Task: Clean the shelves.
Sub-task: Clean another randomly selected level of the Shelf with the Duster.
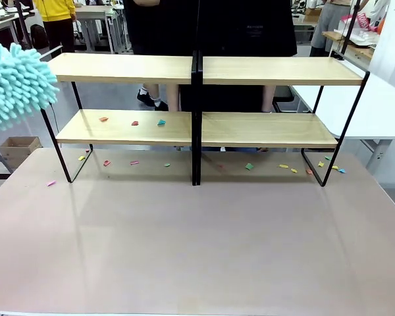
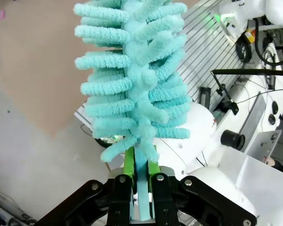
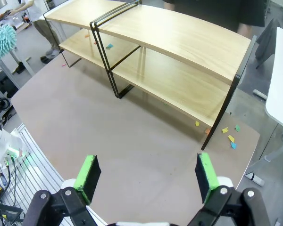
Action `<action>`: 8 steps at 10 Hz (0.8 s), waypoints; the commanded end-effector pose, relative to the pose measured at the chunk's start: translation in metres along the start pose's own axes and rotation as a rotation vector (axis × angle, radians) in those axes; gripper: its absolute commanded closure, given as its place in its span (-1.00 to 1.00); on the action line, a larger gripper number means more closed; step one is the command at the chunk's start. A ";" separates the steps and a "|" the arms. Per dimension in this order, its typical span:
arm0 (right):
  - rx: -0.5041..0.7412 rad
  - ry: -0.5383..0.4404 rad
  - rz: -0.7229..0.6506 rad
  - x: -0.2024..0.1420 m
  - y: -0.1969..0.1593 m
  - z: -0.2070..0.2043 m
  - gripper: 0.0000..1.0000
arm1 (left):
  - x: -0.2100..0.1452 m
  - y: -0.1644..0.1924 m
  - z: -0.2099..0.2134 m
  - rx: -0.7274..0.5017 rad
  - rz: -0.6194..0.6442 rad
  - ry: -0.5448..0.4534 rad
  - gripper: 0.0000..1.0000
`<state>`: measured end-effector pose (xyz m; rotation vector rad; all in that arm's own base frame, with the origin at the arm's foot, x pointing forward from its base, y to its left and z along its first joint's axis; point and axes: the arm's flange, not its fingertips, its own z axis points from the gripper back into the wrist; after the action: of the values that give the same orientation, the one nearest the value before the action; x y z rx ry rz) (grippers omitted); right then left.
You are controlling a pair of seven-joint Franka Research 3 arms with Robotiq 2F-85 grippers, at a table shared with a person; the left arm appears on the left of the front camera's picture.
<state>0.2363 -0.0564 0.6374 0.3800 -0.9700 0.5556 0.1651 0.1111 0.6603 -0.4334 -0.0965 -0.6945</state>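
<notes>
The shelves (image 1: 204, 69) stand across the far half of the table, light-wood boards on a thin black frame, and appear again in the right wrist view (image 3: 179, 40). A few coloured paper scraps (image 1: 135, 122) lie on the lower left board. A fluffy teal duster (image 1: 13, 85) hangs at the far left, level with the shelves' left end. In the left wrist view my left gripper (image 2: 140, 176) is shut on the duster's (image 2: 132, 70) flat teal handle, head pointing up. My right gripper (image 3: 146, 172) stands open over the bare tabletop, nothing between its green pads.
More paper scraps (image 1: 250, 166) lie on the beige tabletop (image 1: 197, 243) under and beside the rack. A person in dark clothes (image 1: 250, 26) stands behind the shelves. A white table (image 1: 382, 105) stands at the right, and a cardboard box (image 1: 18, 148) sits on the floor at the left.
</notes>
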 end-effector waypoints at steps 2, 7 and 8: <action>0.004 -0.006 0.012 -0.001 -0.001 -0.001 -1.00 | 0.003 0.000 0.004 -0.013 0.010 -0.027 0.75; 0.004 -0.006 0.012 -0.001 -0.001 -0.001 -1.00 | 0.003 0.000 0.004 -0.013 0.010 -0.027 0.75; 0.004 -0.006 0.012 -0.001 -0.001 -0.001 -1.00 | 0.002 0.000 0.002 0.002 0.004 -0.004 0.75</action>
<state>0.2363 -0.0564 0.6374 0.3800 -0.9700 0.5556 0.1670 0.1106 0.6619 -0.4319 -0.0978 -0.6898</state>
